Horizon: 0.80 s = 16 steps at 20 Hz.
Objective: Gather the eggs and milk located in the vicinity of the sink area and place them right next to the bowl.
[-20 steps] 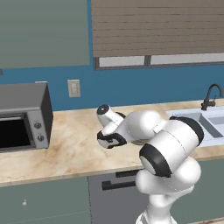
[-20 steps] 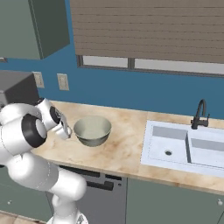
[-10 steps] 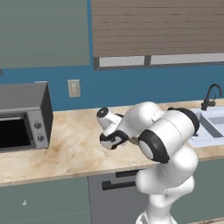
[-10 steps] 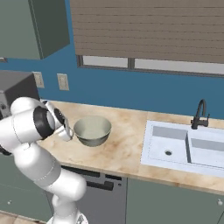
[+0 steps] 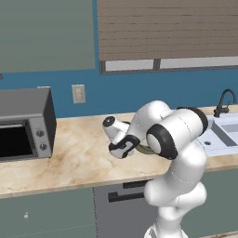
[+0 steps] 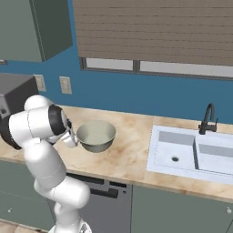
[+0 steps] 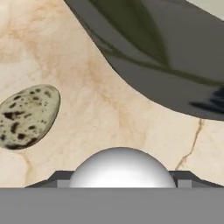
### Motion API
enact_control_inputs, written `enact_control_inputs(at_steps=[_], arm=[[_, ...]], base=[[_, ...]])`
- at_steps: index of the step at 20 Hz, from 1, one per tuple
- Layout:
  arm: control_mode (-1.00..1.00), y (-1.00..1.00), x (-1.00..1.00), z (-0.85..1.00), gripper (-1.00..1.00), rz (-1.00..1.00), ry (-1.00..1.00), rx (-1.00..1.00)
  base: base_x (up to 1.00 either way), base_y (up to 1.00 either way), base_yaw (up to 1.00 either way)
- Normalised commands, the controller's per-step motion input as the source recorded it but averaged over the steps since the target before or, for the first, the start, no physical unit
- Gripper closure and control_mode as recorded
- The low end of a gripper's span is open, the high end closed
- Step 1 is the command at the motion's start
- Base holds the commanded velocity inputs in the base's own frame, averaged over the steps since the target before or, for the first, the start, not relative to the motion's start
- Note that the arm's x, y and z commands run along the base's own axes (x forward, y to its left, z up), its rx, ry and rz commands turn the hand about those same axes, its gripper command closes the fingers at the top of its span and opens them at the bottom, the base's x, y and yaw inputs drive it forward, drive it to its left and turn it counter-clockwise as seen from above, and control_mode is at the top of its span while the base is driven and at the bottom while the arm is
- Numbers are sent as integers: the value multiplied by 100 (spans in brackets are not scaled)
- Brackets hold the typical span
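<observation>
The egg, pale and speckled, lies free on the marble counter just left of the bowl's dark outer wall. In the right base view the grey-green bowl stands on the counter with my gripper close at its left side. My gripper hangs low over the counter in the left base view, where my arm covers most of the bowl. Its jaws are closed on a white egg, with the speckled egg outside them. The sink with its black faucet is far to the right. The milk is out of view.
A grey microwave stands on the counter at the left, under a wall cabinet. A wall socket is on the blue wall. The sink's corner and faucet sit at the right edge. Bare counter lies between microwave and gripper.
My elbow and upper arm have swung in towards the bowl, while the hand has stayed low at the bowl's left side. Bowl and egg have not moved.
</observation>
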Motion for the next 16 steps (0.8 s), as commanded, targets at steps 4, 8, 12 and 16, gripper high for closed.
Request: enact_control_inputs(at_steps=[4, 8, 12, 16], arm=[[-100, 0, 25, -14, 100, 0, 0, 0], [-100, -7, 30, -7, 100, 0, 0, 0], [-100, -9, 32, -6, 100, 0, 0, 0], [-100, -6, 19, -18, 100, 0, 0, 0]], base=[[0, 0, 0], [0, 0, 0], [0, 0, 0], [0, 0, 0]])
